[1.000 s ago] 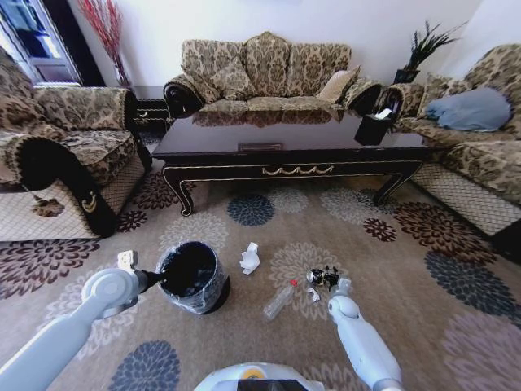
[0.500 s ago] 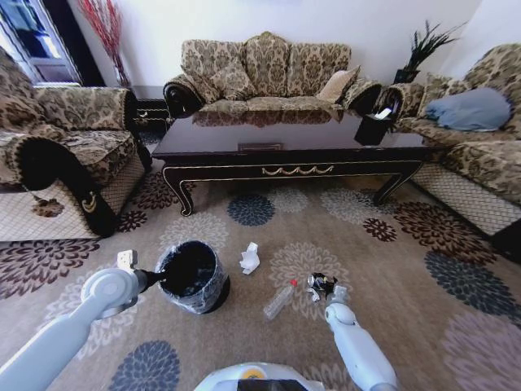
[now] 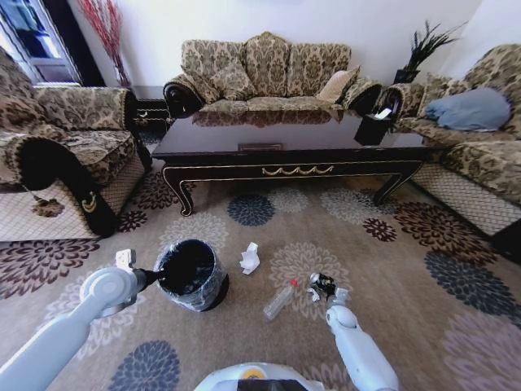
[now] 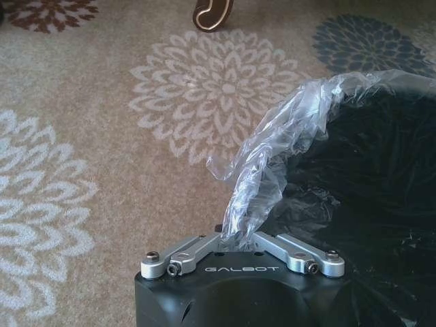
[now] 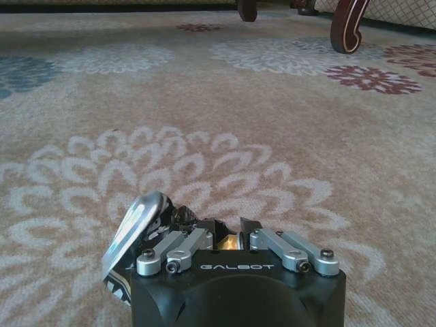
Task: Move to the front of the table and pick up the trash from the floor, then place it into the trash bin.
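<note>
Two arms at work: both reach low over the patterned carpet (image 3: pixel 407 269), one on each side of the robot.
Left gripper (image 3: pixel 155 279): at the near-left rim of the trash bin (image 3: pixel 190 275); in the left wrist view its fingers are pinched together on a bunched fold of the clear plastic bag (image 4: pixel 272 170) that lines the bin.
Trash bin: small, round and black, standing upright on the carpet left of centre, well in front of the table (image 3: pixel 285 151).
Crumpled white tissue (image 3: pixel 249 258): lying on the carpet just right of the bin, apart from it.
Clear plastic bottle (image 3: pixel 279 299): on its side on the carpet, red cap pointing toward the table, between the tissue and the right arm.
Right gripper (image 3: pixel 324 287): down at carpet level right of the bottle; in the right wrist view its fingers are drawn in around a small black crumpled wrapper (image 5: pixel 146 225) with a shiny silver face, which sticks out to one side of the gripper.
Wrapper height: whether it is touching the carpet or lifted clear cannot be told.
Table: long, dark and glossy, with a gold scroll on its front rail, standing across the room beyond all the litter.
Sofas (image 3: pixel 269 73): patterned, set around the table on three sides.
</note>
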Controlling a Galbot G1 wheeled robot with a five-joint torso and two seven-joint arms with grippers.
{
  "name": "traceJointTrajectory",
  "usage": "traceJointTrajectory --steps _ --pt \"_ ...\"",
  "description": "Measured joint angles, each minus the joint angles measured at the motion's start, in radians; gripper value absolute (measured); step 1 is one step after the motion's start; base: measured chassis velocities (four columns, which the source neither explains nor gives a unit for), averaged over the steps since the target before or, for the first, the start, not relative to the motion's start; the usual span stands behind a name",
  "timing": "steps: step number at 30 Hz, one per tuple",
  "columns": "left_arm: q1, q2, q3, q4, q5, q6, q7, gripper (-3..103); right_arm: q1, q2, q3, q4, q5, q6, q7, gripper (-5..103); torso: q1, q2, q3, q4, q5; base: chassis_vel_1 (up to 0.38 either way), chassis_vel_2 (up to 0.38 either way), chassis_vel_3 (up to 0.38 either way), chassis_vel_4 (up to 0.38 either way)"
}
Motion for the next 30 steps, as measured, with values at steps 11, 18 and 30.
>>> traceJointTrajectory --steps 11,18,30 --pt "0.005 -0.001 -0.003 -0.008 0.013 0.0 0.003 0 -0.009 -0.017 0.003 0.088 0.002 0.002 0.014 19 0.0 0.0 0.0 0.0002 0.0003 0.0 0.0 0.0 0.0" --pt "-0.059 0.012 0.073 -0.005 0.023 0.0 0.0 0 -0.09 -0.096 -0.006 0.413 0.076 -0.068 0.07 19 0.0 0.0 0.0 0.0003 0.0001 0.0 0.0 0.0 0.0" --pt "-0.608 0.05 0.633 0.048 -0.1 0.001 -0.044 0 -0.237 -0.364 -0.113 0.917 0.14 -0.111 0.082 19 0.0 0.0 0.0 0.0 0.0009 0.0 0.0 0.0 0.0"
